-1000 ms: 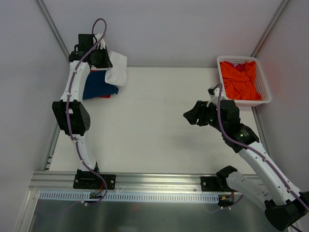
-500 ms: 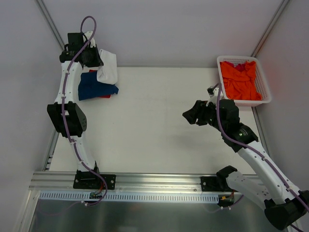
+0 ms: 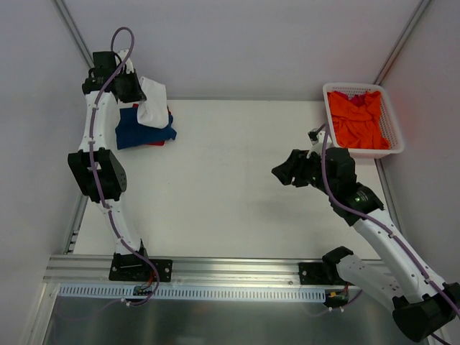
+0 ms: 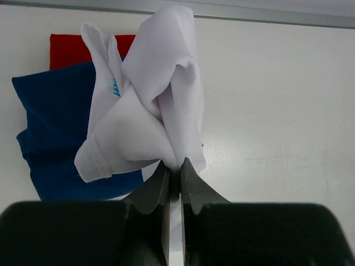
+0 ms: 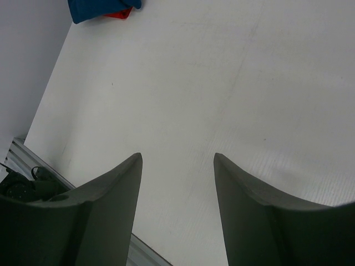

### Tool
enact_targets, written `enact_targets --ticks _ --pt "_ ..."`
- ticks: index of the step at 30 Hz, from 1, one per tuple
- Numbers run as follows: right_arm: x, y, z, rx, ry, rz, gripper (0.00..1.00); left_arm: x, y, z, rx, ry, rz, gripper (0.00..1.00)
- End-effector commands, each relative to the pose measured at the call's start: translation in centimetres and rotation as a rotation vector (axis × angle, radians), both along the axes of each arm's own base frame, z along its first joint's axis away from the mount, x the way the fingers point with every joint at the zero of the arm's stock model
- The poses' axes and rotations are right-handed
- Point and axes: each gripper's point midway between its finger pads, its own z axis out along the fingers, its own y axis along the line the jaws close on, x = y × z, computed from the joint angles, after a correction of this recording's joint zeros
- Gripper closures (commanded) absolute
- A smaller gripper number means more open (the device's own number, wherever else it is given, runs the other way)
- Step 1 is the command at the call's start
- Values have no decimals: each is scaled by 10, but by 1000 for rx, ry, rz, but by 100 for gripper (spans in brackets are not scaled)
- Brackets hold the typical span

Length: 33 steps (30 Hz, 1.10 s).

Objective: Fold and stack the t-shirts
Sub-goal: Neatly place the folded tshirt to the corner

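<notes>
- Setting: robot test cell, laboratory type.
- White table, boxed in by plain pale wall panels with metal corner posts.
- Slotted aluminium rail along the near edge, with two arm bases bolted on.
- Purple cables routed along both arms.

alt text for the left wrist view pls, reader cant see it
The left gripper, shut, pinches a bunched soft white cloth t-shirt that hangs crumpled just in front of the camera. Behind it, a folded dark blue cloth t-shirt lies over a folded red cloth t-shirt on the white table.
</notes>
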Motion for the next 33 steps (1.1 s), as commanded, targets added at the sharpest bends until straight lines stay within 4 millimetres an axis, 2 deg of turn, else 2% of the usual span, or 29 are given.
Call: enact_targets --ticks 1,9,14,22,26,33 --pt "2 3 6 28 -23 12 42 11 12 -6 -26 -7 0 100" --pt "4 4 0 31 -8 12 42 12 8 -7 -39 -6 -14 100" --pt "4 4 3 32 -16 13 42 15 18 -37 -16 52 17 100" --pt "0 -1 2 42 -17 7 42 18 54 -79 70 140 137 100" --pt "-5 -2 3 50 -14 12 42 21 71 -94 92 167 183 100" --pt "-9 -4 -2 47 -6 14 42 15 104 -106 147 204 295 100"
